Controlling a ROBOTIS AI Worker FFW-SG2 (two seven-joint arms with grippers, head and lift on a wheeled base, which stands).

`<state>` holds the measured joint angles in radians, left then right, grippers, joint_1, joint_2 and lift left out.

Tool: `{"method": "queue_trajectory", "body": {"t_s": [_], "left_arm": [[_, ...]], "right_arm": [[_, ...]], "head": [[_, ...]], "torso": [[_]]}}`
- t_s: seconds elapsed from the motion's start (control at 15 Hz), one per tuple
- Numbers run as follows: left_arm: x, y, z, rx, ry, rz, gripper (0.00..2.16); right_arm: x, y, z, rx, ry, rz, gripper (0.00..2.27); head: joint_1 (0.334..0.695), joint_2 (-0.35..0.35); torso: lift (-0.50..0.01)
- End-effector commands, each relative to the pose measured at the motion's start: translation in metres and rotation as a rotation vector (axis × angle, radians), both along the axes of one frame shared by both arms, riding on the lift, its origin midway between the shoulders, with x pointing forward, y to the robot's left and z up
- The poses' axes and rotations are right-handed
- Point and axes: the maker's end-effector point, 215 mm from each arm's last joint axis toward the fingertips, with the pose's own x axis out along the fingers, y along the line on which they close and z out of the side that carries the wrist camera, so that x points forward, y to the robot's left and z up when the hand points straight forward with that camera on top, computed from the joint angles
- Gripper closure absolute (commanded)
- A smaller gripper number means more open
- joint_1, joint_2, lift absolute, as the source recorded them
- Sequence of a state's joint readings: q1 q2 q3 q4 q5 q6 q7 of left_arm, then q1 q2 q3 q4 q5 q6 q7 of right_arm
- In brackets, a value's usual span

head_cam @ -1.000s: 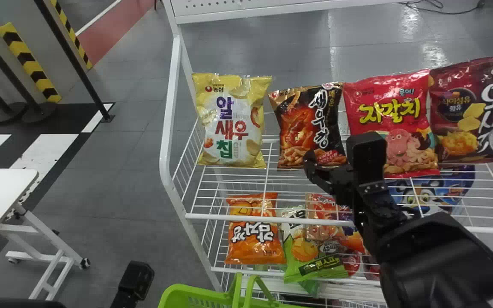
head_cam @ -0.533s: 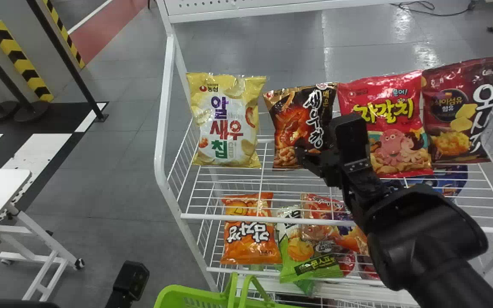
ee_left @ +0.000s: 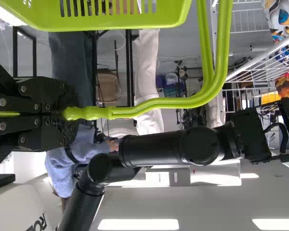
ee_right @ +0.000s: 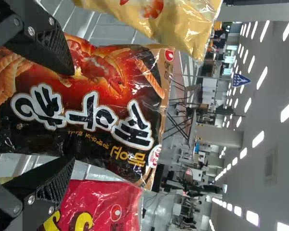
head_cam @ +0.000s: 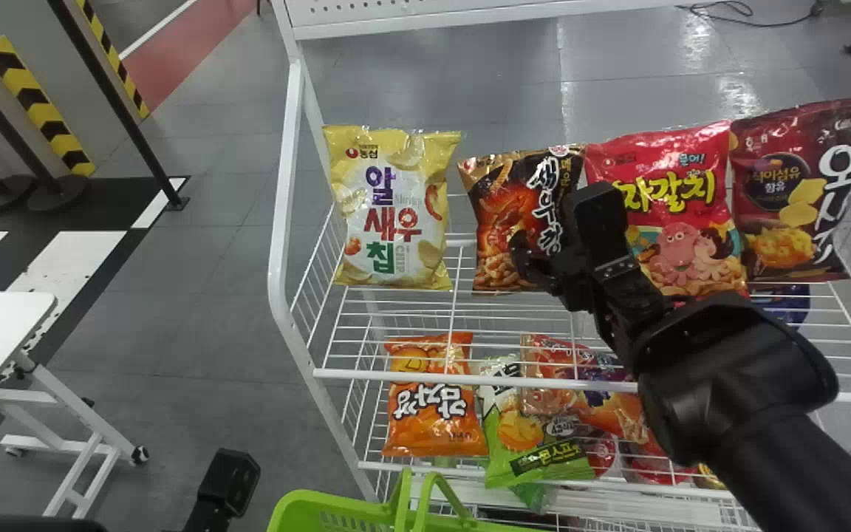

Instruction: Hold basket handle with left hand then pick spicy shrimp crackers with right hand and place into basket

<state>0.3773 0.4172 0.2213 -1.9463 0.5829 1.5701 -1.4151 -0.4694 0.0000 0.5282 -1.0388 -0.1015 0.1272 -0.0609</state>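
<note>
Right gripper (head_cam: 549, 250): at the rack's (head_cam: 470, 374) upper shelf, fingers (ee_right: 53, 48) spread apart, one toward each side edge of the spicy shrimp crackers (head_cam: 503, 214); contact cannot be told. Left gripper (head_cam: 229, 480): near side of the rack, beyond its left end; fingers closed on the green basket handle (ee_left: 183, 102).

Specimen: upright on the rack's upper shelf, second from its left end. Glossy black pack, gold-brown top edge, orange-red shrimp picture, brown cracker sticks at the base, bold white lettering, small red patch low down.

Also on the rack's upper shelf: yellow bag (head_cam: 394, 207) at the left end, red bag (head_cam: 680, 244) right of centre, maroon bag (head_cam: 802, 192) at the right end. Green basket (head_cam: 307, 510): at the rack's near side, toward its left.
</note>
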Motion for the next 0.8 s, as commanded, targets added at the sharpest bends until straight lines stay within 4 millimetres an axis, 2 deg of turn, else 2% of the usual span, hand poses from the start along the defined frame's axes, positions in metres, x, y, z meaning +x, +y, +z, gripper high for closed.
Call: {"method": "queue_trajectory", "body": {"t_s": [0.0, 0.07, 0.13, 0.27, 0.4, 0.53, 0.73], "left_arm": [[-0.001, 0.0, 0.0, -0.002, 0.003, 0.001, 2.06], [0.0, 0.001, 0.0, -0.002, 0.004, 0.003, 2.07], [0.0, 0.001, 0.0, -0.002, 0.004, 0.003, 2.07], [0.001, 0.002, 0.0, -0.001, 0.003, 0.005, 2.07], [0.0, 0.002, -0.001, -0.001, 0.006, 0.007, 2.07], [0.0, 0.002, 0.0, 0.0, 0.004, 0.006, 2.07], [-0.002, 0.003, -0.002, 0.001, 0.009, 0.009, 2.07]], "right_arm": [[0.001, -0.001, -0.007, -0.008, 0.018, 0.008, 0.79], [-0.002, 0.003, -0.012, -0.003, 0.037, 0.029, 1.57], [-0.003, 0.003, -0.014, -0.003, 0.049, 0.026, 2.05], [-0.009, 0.012, -0.007, 0.006, 0.032, 0.043, 2.22], [-0.017, 0.022, 0.007, 0.027, 0.001, 0.054, 2.25], [-0.029, 0.026, 0.009, 0.003, -0.003, 0.053, 2.25], [-0.048, 0.019, 0.014, -0.118, -0.016, 0.017, 2.25]], "head": [[0.695, 0.212], [0.695, 0.211], [0.695, 0.212], [0.695, 0.217], [0.695, 0.226], [0.695, 0.239], [0.695, 0.251]], "torso": [[-0.007], [-0.007], [-0.007], [-0.007], [-0.007], [-0.007], [-0.007]]}}
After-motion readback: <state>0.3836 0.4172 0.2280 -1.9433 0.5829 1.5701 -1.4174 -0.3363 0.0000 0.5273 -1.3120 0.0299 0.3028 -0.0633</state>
